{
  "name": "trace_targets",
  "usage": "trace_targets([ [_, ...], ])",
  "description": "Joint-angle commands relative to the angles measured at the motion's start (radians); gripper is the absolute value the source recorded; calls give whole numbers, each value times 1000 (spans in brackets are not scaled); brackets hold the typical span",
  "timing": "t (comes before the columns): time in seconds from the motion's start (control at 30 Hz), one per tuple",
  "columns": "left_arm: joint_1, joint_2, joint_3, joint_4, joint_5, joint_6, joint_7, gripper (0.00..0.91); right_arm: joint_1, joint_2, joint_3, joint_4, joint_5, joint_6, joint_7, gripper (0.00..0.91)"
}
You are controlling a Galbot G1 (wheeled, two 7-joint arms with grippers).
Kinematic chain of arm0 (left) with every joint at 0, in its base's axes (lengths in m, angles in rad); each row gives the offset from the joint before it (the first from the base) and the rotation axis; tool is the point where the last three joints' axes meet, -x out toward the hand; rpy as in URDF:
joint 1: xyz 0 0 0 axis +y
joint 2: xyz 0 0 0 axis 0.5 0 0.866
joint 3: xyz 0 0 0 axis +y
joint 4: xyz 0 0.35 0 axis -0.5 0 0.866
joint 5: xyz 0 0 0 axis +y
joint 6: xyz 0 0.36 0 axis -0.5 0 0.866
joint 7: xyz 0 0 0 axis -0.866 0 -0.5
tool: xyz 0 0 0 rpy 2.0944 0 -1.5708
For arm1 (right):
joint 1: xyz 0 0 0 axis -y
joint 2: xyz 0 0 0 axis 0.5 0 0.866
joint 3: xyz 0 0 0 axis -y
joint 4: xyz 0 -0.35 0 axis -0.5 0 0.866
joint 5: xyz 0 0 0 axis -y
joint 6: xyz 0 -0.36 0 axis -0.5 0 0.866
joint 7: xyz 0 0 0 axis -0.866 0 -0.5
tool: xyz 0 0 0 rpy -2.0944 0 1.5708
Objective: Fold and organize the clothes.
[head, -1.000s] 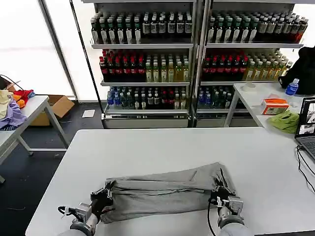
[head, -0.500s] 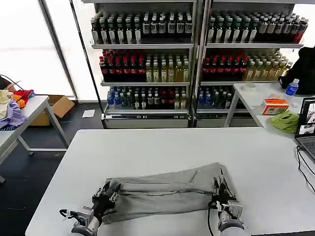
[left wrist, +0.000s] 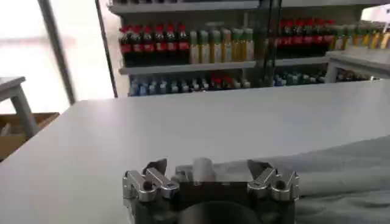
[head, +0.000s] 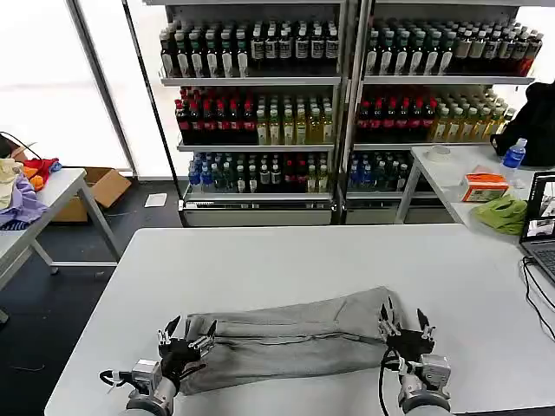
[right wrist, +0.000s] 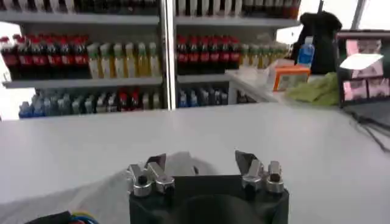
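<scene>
Grey T-shirt point(head: 290, 340) lies folded into a long band across the near part of the white desk point(head: 286, 260), stretched between the two hands. Left hand point(head: 186, 334) sits at the shirt's left end, fingers spread wide and pointing away from the robot and slightly down, holding nothing; the cloth edge is just beside its inner finger, and whether they touch is unclear. Right hand point(head: 403, 322) sits at the shirt's right end, also wide open and empty, inner finger just beside the cloth's raised corner, outer finger over bare desk.

Left wrist view: left hand point(left wrist: 210, 173) with both fingertips apart, the grey shirt's end showing between them, the rest point(left wrist: 341, 170) lying off to one side past the fingers, bare desk point(left wrist: 183, 122) ahead.

Right wrist view: right hand point(right wrist: 201, 165) open wide, grey shirt point(right wrist: 73, 195) bunched low at one side and just behind the gap between the fingers, desk point(right wrist: 244, 134) ahead.

Beyond both hands, drinks shelves point(head: 338, 95) line the back wall. Off to the right hand's outer side, a second desk point(head: 451, 169) carries a lime-green cloth point(head: 503, 214), an orange box point(head: 484, 186) and a laptop point(head: 542, 221). Far off the left hand's outer side, a pile of coloured garments point(head: 19, 195) on another desk.
</scene>
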Motion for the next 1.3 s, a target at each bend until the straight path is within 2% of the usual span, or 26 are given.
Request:
trace_targets([
  [0.03,0,-41,-2,24,-99,24,-55,907,-21,-2,23,88,-15,24,-7,907],
  [0.17,3,-48,-9,43,-104,23,-52,907,-21,-7,18,84,-12,25,-6,907],
  [0.2,6,-48,-11,44,-106,23,-49,867,-20,-9,17,84,-8,24,-5,907],
  [0.23,10,-48,-13,43,-112,23,-46,665,-19,-10,17,84,-5,23,-4,907],
  [0.27,13,-48,-13,42,-115,23,-44,554,-15,-12,18,84,-4,21,-4,907],
  [0.3,17,-48,-15,42,-115,22,-41,131,-13,-14,19,84,-1,19,-3,907],
  [0.33,19,-49,-16,42,-115,20,-36,50,-10,-16,20,85,0,16,-2,907],
  [0.47,33,-55,-22,45,-115,12,-16,0,3,-24,27,88,12,5,-4,907],
  [0.77,27,-69,-36,71,-107,-26,12,0,49,-49,50,65,50,-16,5,907],
  [0.93,30,-58,-94,91,-125,-59,21,0,78,-50,46,66,57,-36,13,907],
  [1.13,34,8,-237,84,-180,-69,24,0,101,-55,37,50,57,-42,17,907],
  [1.23,22,66,-361,86,-225,-67,32,0,116,-56,34,44,63,-46,20,907],
  [1.3,4,173,-452,113,-278,-51,32,0,125,-57,29,39,63,-48,21,907],
])
